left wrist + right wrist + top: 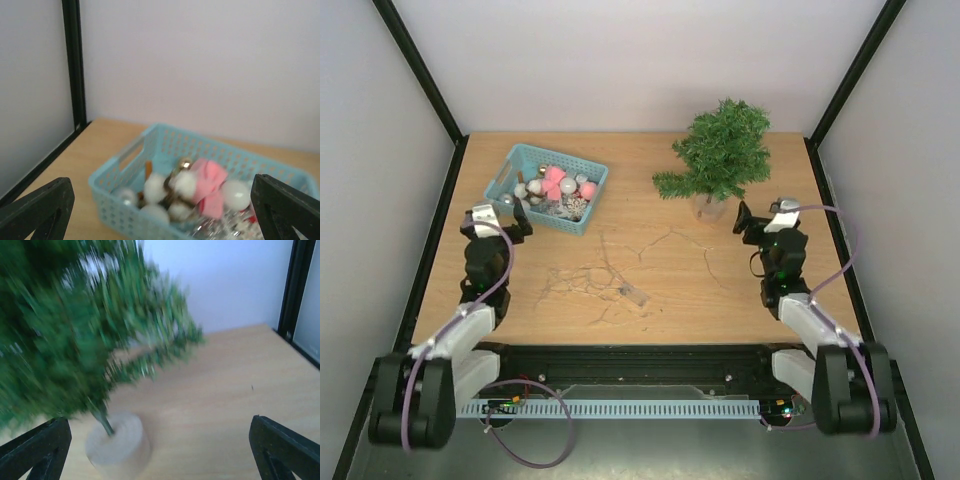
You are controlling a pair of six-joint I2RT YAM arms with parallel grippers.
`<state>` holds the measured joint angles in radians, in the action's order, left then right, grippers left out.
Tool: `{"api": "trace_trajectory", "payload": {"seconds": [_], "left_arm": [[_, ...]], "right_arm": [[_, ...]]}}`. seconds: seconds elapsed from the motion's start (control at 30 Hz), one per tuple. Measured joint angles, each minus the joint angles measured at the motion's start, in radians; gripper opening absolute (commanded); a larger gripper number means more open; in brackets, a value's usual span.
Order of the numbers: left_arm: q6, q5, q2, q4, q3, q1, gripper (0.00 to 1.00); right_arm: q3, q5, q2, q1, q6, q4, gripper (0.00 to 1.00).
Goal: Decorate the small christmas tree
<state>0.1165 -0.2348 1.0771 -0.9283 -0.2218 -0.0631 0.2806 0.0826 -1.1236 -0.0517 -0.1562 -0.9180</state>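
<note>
The small christmas tree (722, 152) stands upright at the back right of the table on a small pale base (709, 206). It fills the left of the right wrist view (75, 335), blurred. My right gripper (761, 221) is open and empty, just right of the tree's base. The teal basket (546, 186) holds white balls, a pink bow (212, 185) and silver ornaments. My left gripper (498, 220) is open and empty, just in front of the basket's near left corner (107, 192).
Thin dark scratch marks and a small clear scrap (635, 293) lie on the wooden table (640, 270) between the arms. Black frame posts (420, 70) and white walls enclose the table on three sides.
</note>
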Motion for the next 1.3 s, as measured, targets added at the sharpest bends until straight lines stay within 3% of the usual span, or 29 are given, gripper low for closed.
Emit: {"api": "trace_trajectory", "payload": {"seconds": [0.23,0.33,0.5,0.63,0.8,0.9,1.07,1.2,1.3], "left_arm": [[0.116,0.091,-0.35,0.507,-0.239,-0.011,1.0],[0.208,0.101,-0.391,0.745,-0.437,-0.011,0.99],[0.296,0.188,-0.377,1.071,-0.747,-0.011,0.99],[0.36,0.257,-0.394,1.194,-0.792,-0.011,0.99],[0.454,0.423,-0.421,1.262,-0.702,-0.011,1.0],[0.491,0.554,-0.386,1.286,-0.614,-0.018,0.99],[0.517,0.609,-0.383,1.394,-0.504,-0.082,0.99],[0.517,0.608,-0.425,1.477,-0.498,-0.126,0.99],[0.52,0.592,-0.445,1.521,-0.498,-0.133,0.99]], "right_arm": [[0.201,0.091,0.351,0.0,-0.167,0.492,0.99],[0.285,0.097,0.415,0.0,-0.257,0.67,0.99],[0.328,-0.037,0.49,0.001,-0.384,0.871,0.99],[0.349,-0.173,0.48,0.001,-0.427,0.96,0.99],[0.36,-0.374,0.372,-0.03,-0.468,1.03,0.99],[0.306,-0.403,0.373,-0.13,-0.5,1.06,0.92],[0.265,-0.362,0.369,-0.47,-0.554,1.095,0.79],[0.3,-0.231,0.204,-0.734,-0.553,1.116,0.78],[0.359,-0.139,0.025,-0.866,-0.521,1.139,0.77]]}}
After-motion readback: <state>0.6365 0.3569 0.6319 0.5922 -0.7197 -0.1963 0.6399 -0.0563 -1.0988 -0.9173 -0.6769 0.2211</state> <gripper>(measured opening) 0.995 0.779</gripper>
